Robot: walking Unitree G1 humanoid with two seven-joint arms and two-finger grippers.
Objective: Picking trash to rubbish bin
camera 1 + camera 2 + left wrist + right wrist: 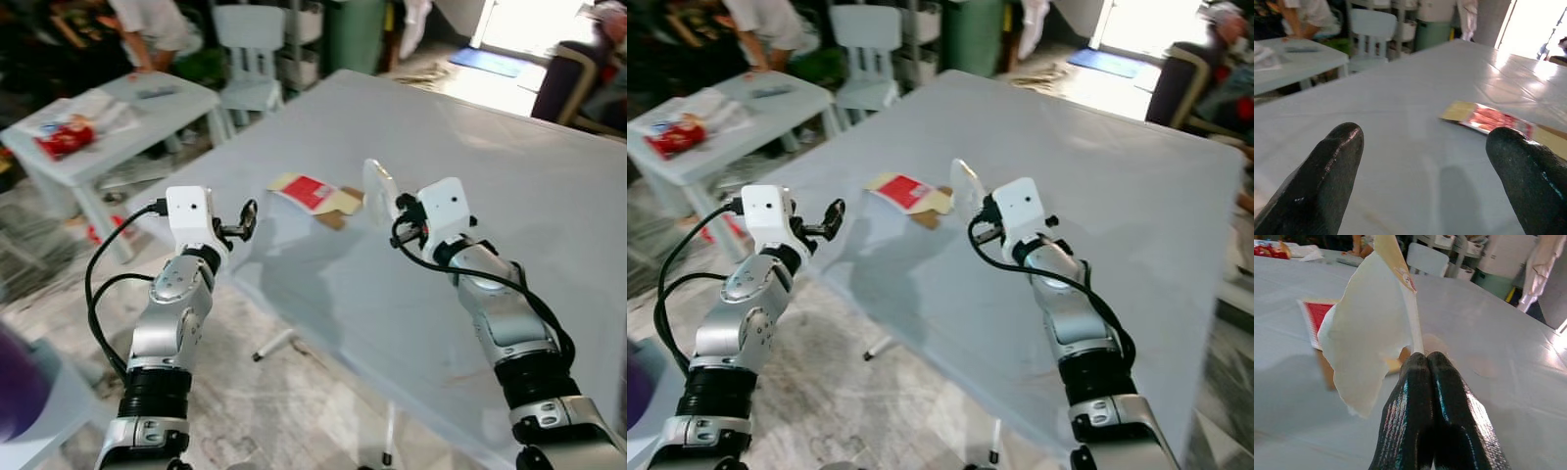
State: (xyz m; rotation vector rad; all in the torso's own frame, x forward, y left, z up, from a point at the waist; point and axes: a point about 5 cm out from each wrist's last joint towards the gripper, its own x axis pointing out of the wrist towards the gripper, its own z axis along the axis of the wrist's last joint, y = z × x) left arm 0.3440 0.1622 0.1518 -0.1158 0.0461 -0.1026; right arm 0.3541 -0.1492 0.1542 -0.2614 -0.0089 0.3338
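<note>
At the centre of the frame the right gripper is pinched tight on a pale paper wrapper, holding it upright above the grey counter. Just left of it a red-and-tan packet lies flat on the counter. At centre-left, by the counter's edge, the left gripper hovers spread wide apart and empty.
</note>
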